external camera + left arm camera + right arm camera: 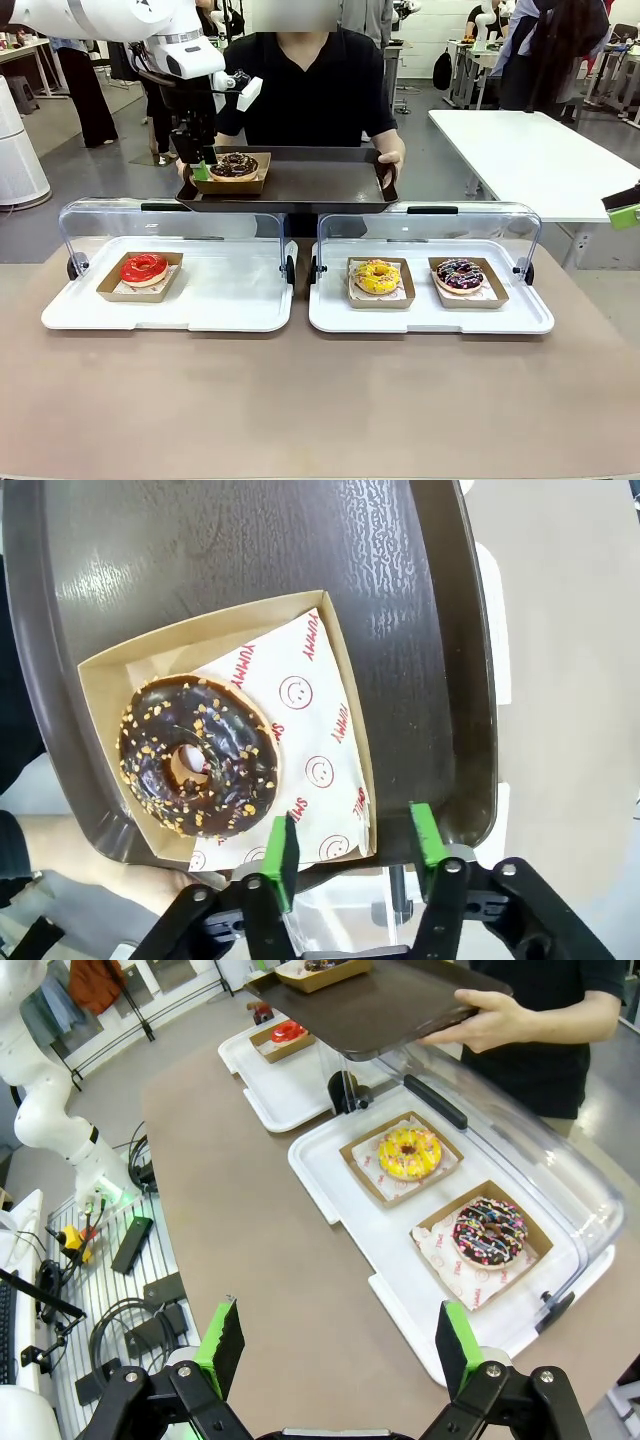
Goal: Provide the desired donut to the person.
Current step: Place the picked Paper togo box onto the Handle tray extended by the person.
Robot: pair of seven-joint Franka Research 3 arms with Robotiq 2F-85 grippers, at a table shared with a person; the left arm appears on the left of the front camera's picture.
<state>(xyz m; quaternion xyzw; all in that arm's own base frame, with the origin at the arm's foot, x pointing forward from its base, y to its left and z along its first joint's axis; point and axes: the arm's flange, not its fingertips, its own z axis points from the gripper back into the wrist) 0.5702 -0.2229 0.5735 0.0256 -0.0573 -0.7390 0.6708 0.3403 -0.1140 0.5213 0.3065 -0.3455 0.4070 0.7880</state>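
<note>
Table (pixel 320 400): brown.
Dark tray (pixel 310 185): held by the person (pixel 310 90); chocolate donut (pixel 235 164) near its corner.
Left gripper (pixel 352 830): fingers apart, beside the donut.
Right gripper (pixel 342 1310): fingers apart.

Grey floor (pixel 60 230), white table (pixel 530 160) behind, brown tabletop (pixel 320 410) in front.

- We read "YUMMY" in red, printed several times on the white paper liner (pixel 320 710) under the chocolate donut (pixel 225 740).
- We read "SMILE" there too, beside red smiley faces.
</note>
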